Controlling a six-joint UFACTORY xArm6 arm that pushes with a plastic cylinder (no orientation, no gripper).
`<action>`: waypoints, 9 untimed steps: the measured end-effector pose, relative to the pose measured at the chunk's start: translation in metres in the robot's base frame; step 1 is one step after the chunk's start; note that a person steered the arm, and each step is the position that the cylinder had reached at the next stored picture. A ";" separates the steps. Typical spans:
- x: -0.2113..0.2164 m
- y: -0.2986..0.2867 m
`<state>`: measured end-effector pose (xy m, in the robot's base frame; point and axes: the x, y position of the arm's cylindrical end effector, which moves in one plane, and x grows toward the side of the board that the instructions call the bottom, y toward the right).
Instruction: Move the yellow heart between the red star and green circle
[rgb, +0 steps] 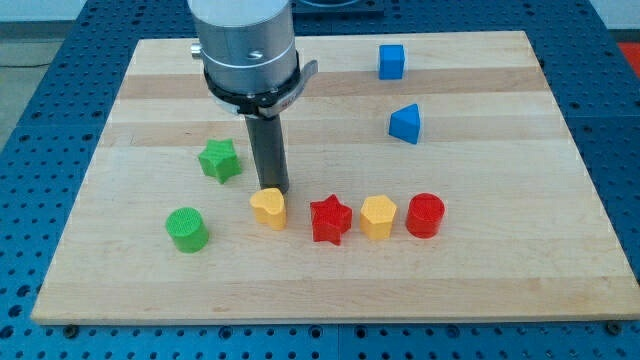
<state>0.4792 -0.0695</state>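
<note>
The yellow heart (268, 208) lies low on the board, left of centre. The red star (330, 219) is just to its right, a small gap apart. The green circle (187, 229) is to the heart's left and a little lower. My tip (277, 190) stands at the heart's upper edge, touching or almost touching it. The rod rises straight up to the grey arm body (248, 50).
A green star (219, 159) lies up-left of my tip. A yellow hexagon (378, 217) and a red circle (425, 215) sit in a row right of the red star. A blue cube (391, 61) and a blue triangle (405, 123) are at upper right.
</note>
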 end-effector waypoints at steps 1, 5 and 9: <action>0.011 0.000; -0.020 0.033; -0.090 0.150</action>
